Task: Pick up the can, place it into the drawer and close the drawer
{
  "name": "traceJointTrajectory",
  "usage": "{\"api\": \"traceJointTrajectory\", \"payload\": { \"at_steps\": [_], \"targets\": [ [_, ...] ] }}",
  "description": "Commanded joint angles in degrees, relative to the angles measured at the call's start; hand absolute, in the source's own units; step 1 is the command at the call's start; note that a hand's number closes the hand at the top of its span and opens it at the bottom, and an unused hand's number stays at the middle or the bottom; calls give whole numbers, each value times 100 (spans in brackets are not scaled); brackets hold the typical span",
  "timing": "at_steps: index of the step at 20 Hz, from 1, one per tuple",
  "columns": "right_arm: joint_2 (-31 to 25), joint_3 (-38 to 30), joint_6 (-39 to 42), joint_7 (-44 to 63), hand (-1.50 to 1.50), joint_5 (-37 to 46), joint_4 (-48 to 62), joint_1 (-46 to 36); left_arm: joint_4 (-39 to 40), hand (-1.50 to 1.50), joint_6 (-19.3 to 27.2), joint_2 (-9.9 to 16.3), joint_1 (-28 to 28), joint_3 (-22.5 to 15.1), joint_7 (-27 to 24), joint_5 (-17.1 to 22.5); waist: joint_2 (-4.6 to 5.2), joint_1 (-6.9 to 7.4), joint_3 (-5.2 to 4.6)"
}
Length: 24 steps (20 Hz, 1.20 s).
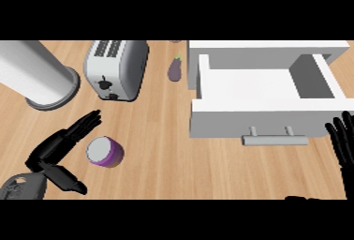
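Note:
A purple can (pixel 105 152) with a silver top stands upright on the wooden counter at the lower left. My left hand (pixel 61 146) is just left of it, fingers straight and thumb spread below, not closed on the can. The white drawer (pixel 207 110) stands pulled open at the upper right, its inside bare, its grey handle (pixel 274 138) facing me. My right hand (pixel 342 140) rests open at the right edge, fingers up, beside the drawer's front corner.
A silver toaster (pixel 117 68) sits at the back, left of centre. A large white cylinder (pixel 36 75) stands at the far left. A small purple eggplant (pixel 175 69) lies between the toaster and the drawer.

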Motion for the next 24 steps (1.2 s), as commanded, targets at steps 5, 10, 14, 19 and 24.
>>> {"api": "traceJointTrajectory", "payload": {
  "at_steps": [5, 10, 14, 19, 24],
  "targets": [
    [-28, -132, 1, -2, -150, -30, 30, -115, 1143, -150, -120, 289, -186, -239, -1344, -427, 2, 3, -1],
    [213, 254, -120, -222, -150, 245, -168, 298, 1355, -150, 34, 464, 9, -367, -1676, -524, -4, 6, -1],
    [-80, -188, 97, -110, -150, -103, 65, -114, 2555, -150, 398, 167, -886, -416, -1702, -634, 15, -47, -4],
    [-124, -169, -78, 474, -150, -114, -153, -438, 2491, -150, 391, 211, -1038, -419, -1577, -491, 4, 1, -1],
    [145, 50, -141, 516, -150, -11, -568, -69, 2572, -150, 413, 156, -918, -633, -1688, -554, -2, 4, -1]
  ]
}}
